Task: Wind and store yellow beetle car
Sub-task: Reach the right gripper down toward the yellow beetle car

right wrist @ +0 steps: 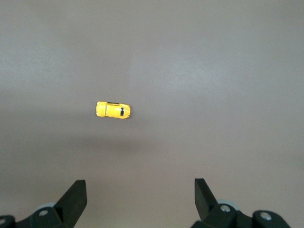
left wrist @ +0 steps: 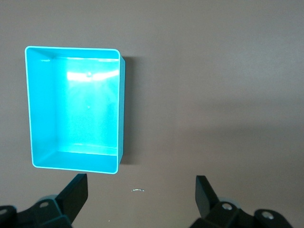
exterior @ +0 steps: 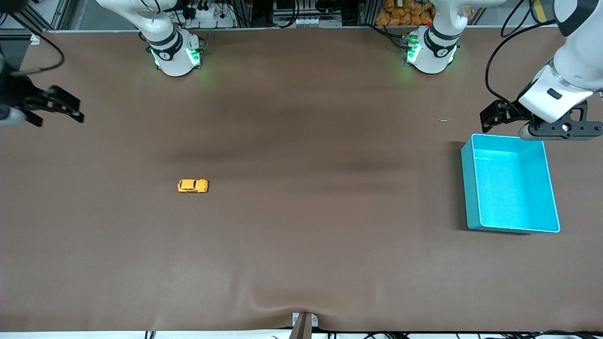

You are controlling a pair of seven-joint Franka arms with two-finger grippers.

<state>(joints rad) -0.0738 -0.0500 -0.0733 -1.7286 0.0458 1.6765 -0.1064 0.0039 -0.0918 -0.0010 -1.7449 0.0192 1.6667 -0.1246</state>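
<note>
The yellow beetle car (exterior: pixel 192 186) stands alone on the brown table, toward the right arm's end; it also shows in the right wrist view (right wrist: pixel 113 110). The turquoise bin (exterior: pixel 511 183) sits empty at the left arm's end and shows in the left wrist view (left wrist: pixel 73 108). My right gripper (exterior: pixel 61 107) is open and empty, up in the air over the table's edge at the right arm's end, well apart from the car. My left gripper (exterior: pixel 494 117) is open and empty, over the table beside the bin's rim nearest the robot bases.
A small pale scrap (exterior: pixel 444 120) lies on the table near the bin, also in the left wrist view (left wrist: pixel 137 190). A bracket (exterior: pixel 304 322) sits at the table's edge nearest the front camera. The two arm bases (exterior: pixel 174 52) stand along the edge farthest from that camera.
</note>
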